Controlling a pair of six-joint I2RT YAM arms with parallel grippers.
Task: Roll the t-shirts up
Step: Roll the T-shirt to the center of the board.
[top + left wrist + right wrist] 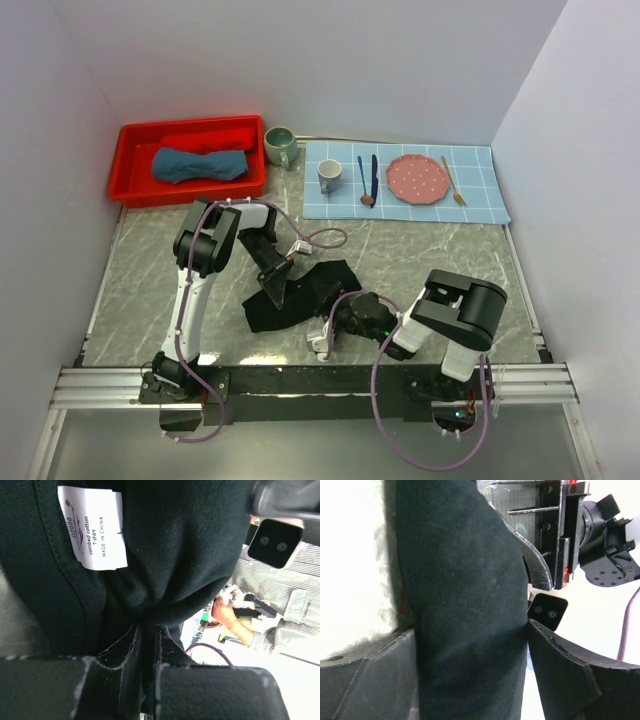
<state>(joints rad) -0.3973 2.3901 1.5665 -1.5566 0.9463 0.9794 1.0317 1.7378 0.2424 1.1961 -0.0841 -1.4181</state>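
Three t-shirts: black t-shirt (pixel 300 290) crumpled on table (pixel 440 250), slate-blue and red t-shirts (pixel 200 165) in red tray (pixel 190 128). Left gripper (pixel 147 635) clenched on the black cloth; right gripper (pixel 470 635) straddles it, jaws wide, grasp undeterminable.

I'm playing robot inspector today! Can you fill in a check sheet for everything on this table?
Surface: grey marbled table, no spills seen.
Job's things: black t-shirt bunched between the arms; slate-blue and red shirts rolled, lying in the red tray.
Clutter: green mug beside the tray; white mug, spoon, knife, pink plate and fork on the blue-checked placemat.
Grippers: left gripper shut on the black t-shirt; right gripper open, a fold of that shirt between its fingers.
Cables: purple cables loop off both arms.
Surroundings: white walls; person in a striped shirt in the left wrist view.
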